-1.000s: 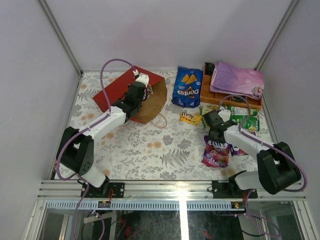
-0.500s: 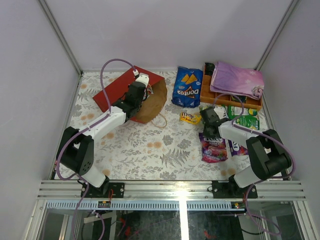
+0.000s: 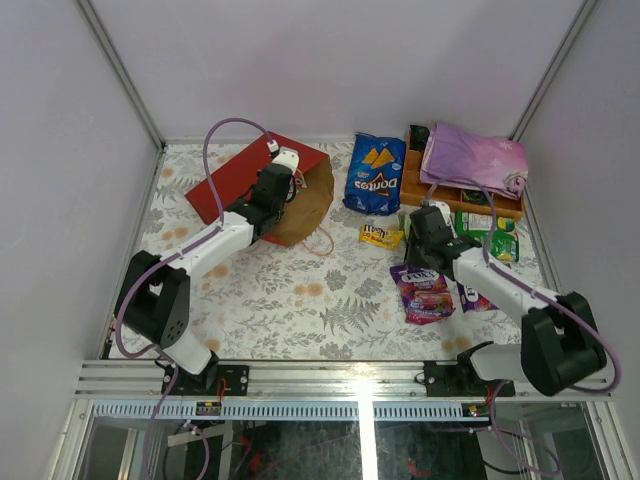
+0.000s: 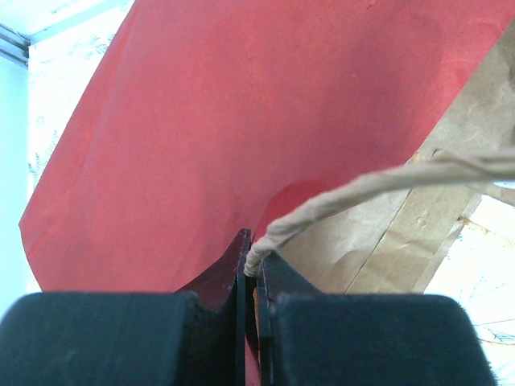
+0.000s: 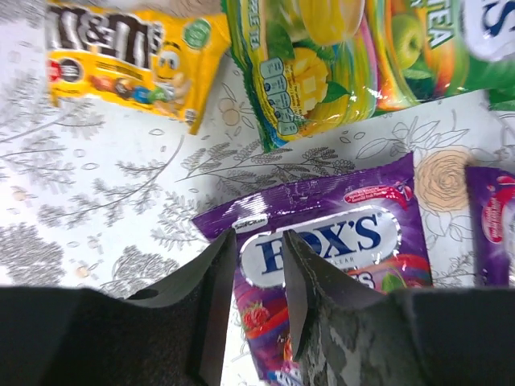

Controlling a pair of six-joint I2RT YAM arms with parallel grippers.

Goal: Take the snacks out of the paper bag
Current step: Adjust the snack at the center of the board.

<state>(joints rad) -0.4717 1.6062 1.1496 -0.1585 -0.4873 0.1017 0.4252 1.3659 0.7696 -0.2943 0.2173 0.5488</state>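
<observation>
Shifted slightly across the desk (image 3: 300, 300) since a second ago, the purple pack (image 5: 322, 241) is straddled at its top edge by the parted right fingers (image 5: 221, 257). Left fingers (image 4: 251, 257) are clenched on the rim of the bag (image 4: 241, 121), which is laid on its side at the far left.

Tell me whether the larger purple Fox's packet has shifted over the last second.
Yes. The purple Fox's packet has slid slightly left and away from the near edge, closer to the yellow M&M's pack, which stayed put.
</observation>
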